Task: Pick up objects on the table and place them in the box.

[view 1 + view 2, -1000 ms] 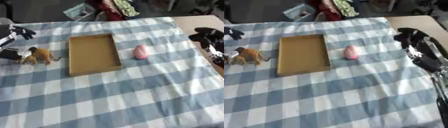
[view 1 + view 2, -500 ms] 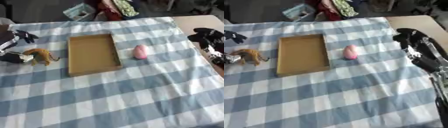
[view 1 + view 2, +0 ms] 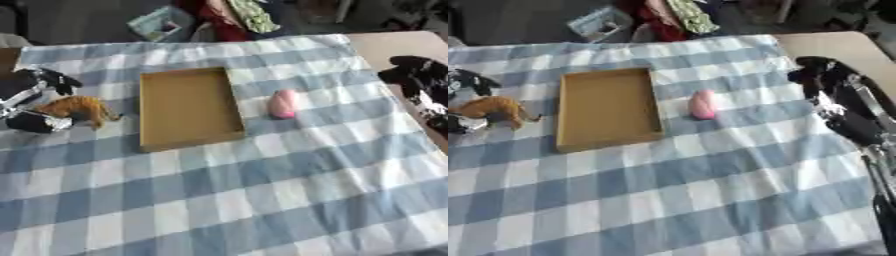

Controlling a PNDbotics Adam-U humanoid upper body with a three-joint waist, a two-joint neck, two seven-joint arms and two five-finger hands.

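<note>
The left hand is lowering open toward the small brown toy animal at the bench's left edge — the approach step, I judge. The next move calls for lifting it right into the shallow cardboard box; the pink oval object is lying beyond, the right hand hanging relaxed.

Lived-in room: checkered tablecloth, clothes heap behind.

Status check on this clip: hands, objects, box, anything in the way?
Left hand at the brown animal figure, grasp unclear. Right hand idle at the right edge. Pink object lies right of the empty box. Nothing obstructing.
</note>
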